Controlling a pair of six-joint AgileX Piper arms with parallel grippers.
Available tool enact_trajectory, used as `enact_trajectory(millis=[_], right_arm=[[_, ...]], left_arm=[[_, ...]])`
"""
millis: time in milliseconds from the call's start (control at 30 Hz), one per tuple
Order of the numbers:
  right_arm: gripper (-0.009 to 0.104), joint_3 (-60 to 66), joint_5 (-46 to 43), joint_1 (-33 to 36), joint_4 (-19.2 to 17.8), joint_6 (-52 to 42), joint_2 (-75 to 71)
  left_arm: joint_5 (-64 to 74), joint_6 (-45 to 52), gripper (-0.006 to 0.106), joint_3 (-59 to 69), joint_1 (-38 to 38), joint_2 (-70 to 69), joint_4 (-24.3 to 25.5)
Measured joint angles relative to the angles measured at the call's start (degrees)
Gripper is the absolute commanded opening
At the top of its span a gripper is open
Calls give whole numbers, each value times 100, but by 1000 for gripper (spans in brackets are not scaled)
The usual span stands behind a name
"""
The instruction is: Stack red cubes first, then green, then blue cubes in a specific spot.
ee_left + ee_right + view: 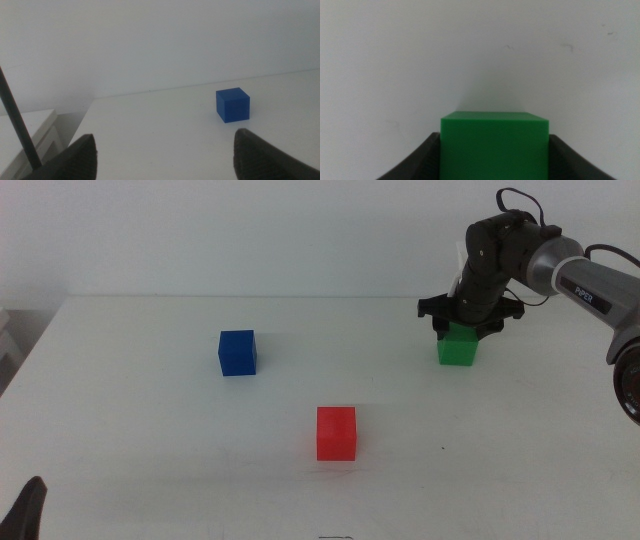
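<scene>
The green cube (458, 346) sits on the white table at the back right. My right gripper (461, 327) comes down over it from above. In the right wrist view its two dark jaws press both side faces of the green cube (494, 147), so the gripper (494, 142) is shut on it. The red cube (336, 433) stands alone near the middle front. The blue cube (237, 352) stands to the left of centre, also seen as the blue cube (232, 105) in the left wrist view. My left gripper (165, 147) waits open at the front left corner (25, 510), holding nothing.
The white tabletop (150, 440) runs to a pale wall at the back. Its left edge (75, 125) shows in the left wrist view, with a thin dark cable (17, 125) beside it. Bare table lies between the three cubes.
</scene>
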Motion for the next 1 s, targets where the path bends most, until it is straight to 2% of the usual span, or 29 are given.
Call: enact_trajectory(millis=[200,367,533,733,1000], right_arm=[[-1,31,607,143,-37,-124,-434],[-1,620,945,598,-149,-13,-1321],[-1,1454,1012,1359,-386,707,-2016],[-1,1611,990,2202,-403,1423,-2150],[-1,1626,855,2699,-409,2302,-2089]], left_arm=[[0,0,93,0,0,0,0],[0,0,93,0,0,0,0],[0,0,93,0,0,0,0],[0,0,93,0,0,0,0],[0,0,93,0,0,0,0]])
